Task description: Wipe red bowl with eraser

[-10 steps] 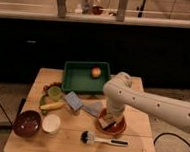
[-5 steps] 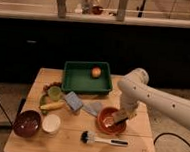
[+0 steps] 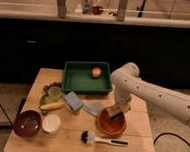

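— What's around the red bowl (image 3: pixel 110 123)?
— Lower right on the bench (image 3: pixel 132 149): brush (image 3: pixel 103 139) below, blue sponge (image 3: pixel 73 100) left, green tray (image 3: pixel 87 78) above.
— And the hand (image 3: pixel 117 110)?
— Over the bowl's upper rim, clamped on the eraser (image 3: pixel 116 111); orange-red bowl, inside too.

Green tray (image 3: pixel 78 82): back of the table, holding a peach-coloured fruit (image 3: pixel 96 71).
Maroon bowl (image 3: pixel 26 122): front left.
White bowl (image 3: pixel 51 123): just beside it.
Blue sponge (image 3: pixel 73 101): centre.
Brush (image 3: pixel 103 139): front edge.
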Available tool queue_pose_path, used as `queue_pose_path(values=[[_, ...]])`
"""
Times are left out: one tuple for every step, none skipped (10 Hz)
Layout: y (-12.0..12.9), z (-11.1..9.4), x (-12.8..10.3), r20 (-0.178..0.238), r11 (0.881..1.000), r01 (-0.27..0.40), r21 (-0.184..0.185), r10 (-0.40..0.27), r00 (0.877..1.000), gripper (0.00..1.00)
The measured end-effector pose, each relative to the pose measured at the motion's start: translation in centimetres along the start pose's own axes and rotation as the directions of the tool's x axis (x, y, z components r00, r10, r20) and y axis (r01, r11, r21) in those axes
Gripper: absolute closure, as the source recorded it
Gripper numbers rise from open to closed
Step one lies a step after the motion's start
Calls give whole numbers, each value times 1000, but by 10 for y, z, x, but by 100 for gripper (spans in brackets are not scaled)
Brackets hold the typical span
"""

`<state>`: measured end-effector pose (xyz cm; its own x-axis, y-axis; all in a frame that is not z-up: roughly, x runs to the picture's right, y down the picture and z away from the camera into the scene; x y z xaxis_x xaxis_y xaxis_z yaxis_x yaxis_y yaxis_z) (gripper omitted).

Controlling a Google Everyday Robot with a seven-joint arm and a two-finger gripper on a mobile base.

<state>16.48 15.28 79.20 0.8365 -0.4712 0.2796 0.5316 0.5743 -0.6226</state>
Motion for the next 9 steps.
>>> queue_pose_path(values=[[-1, 1, -9, 3, 999, 31, -7, -31, 1000, 100], [2, 3, -21, 7, 998, 65, -17, -65, 998, 100], [6, 3, -29, 12, 996, 89, -24, -88, 996, 100], [13, 4, -32, 15, 995, 99, -33, -98, 995, 100], [20, 3, -29, 14, 994, 100, -39, -99, 995, 100], [31, 4, -21, 13, 995, 91, -46, -91, 996, 100], [43, 5, -7, 10, 996, 76, -53, -76, 997, 100], [52, 6, 6, 5, 996, 61, -58, -60, 998, 100], [61, 8, 24, 0, 997, 33, -63, -33, 999, 100]])
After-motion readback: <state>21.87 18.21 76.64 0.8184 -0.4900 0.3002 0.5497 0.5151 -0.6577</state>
